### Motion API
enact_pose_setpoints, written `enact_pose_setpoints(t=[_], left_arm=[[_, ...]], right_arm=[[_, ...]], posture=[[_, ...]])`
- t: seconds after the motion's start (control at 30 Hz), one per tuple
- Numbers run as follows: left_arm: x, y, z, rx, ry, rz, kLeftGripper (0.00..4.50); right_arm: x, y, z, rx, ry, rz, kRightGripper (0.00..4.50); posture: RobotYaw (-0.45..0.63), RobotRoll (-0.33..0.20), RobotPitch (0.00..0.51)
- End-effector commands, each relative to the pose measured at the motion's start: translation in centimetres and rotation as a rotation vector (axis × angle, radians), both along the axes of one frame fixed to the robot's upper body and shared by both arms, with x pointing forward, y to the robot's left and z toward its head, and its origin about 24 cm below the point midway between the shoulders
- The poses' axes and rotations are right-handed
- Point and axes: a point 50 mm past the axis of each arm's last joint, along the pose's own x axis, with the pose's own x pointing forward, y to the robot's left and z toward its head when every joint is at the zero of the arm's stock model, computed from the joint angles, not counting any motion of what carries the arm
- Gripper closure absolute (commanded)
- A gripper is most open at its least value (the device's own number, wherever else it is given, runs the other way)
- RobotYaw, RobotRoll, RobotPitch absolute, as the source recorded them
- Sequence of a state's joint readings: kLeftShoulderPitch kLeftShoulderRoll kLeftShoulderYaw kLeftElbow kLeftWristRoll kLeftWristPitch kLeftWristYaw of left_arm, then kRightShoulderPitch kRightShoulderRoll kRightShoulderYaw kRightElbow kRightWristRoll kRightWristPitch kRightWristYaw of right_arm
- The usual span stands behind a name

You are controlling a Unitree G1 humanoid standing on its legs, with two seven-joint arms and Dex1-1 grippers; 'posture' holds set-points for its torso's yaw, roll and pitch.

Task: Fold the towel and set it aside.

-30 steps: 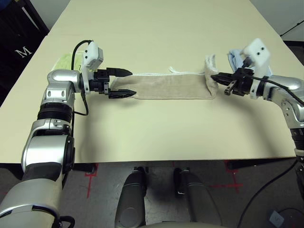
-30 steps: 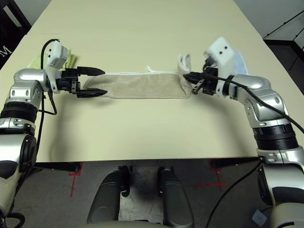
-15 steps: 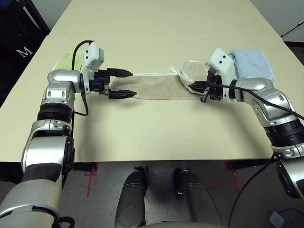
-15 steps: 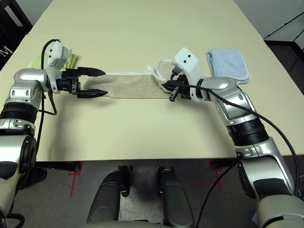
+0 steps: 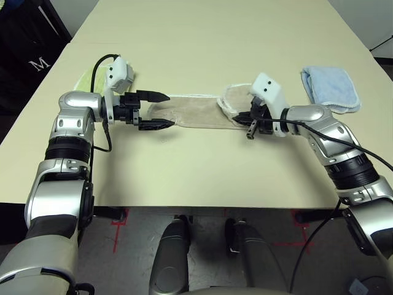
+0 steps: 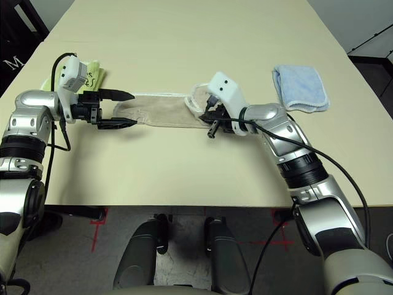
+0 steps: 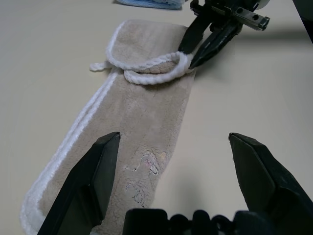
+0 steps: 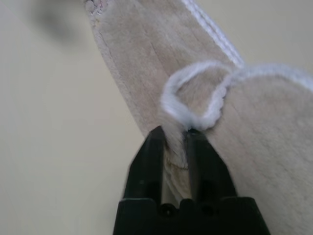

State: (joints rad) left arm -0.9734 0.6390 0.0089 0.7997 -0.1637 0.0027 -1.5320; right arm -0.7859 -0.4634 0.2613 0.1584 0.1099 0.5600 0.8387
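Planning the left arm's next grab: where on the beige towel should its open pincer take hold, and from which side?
Grip the towel's short end nearest the left pincer, which hovers open over it. That end lies flat, so come in low from the robot's left, one finger sliding under the white-stitched edge. The far end is folded back, with the right pincer's fingers still around its edge.

We see a broad cream table (image 5: 202, 37) stretching beyond our grippers, grey floor (image 5: 202, 218) with red tape marks (image 5: 116, 222) below its near edge, and dark furniture (image 5: 27, 43) off to our left.
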Motion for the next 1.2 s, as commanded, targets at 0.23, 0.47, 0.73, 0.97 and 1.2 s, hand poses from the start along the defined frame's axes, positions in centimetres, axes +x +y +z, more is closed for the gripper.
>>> enact_pose_setpoints(t=[0.23,0.47,0.73,0.97,1.2], left_arm=[[-0.1,0.0,-0.2,0.015,0.012,-0.006,0.0],[-0.1,0.2,-0.1,-0.009,0.011,0.005,0.0],[-0.4,-0.2,-0.4,-0.041,0.01,0.006,0.0],[-0.5,-0.4,-0.4,-0.09,0.002,0.03,0.0],[-0.6,-0.3,-0.3,-0.115,-0.03,0.012,0.0]], right_arm=[[0.3,-0.4,0.8,0.045,-0.052,0.036,0.03],[0.0,-5.8,4.0,0.333,-0.242,0.115,0.03],[1.8,-9.8,2.2,0.264,-0.378,0.041,0.39],[2.4,-9.1,0.0,0.255,-0.312,0.091,2.91],[3.2,-7.7,0.2,0.299,-0.254,0.119,4.46]], posture=[[0.08,0.0,0.188],[0.06,0.0,0.19],[0.08,0.0,0.195],[0.1,0.0,0.193],[0.11,0.0,0.204]])
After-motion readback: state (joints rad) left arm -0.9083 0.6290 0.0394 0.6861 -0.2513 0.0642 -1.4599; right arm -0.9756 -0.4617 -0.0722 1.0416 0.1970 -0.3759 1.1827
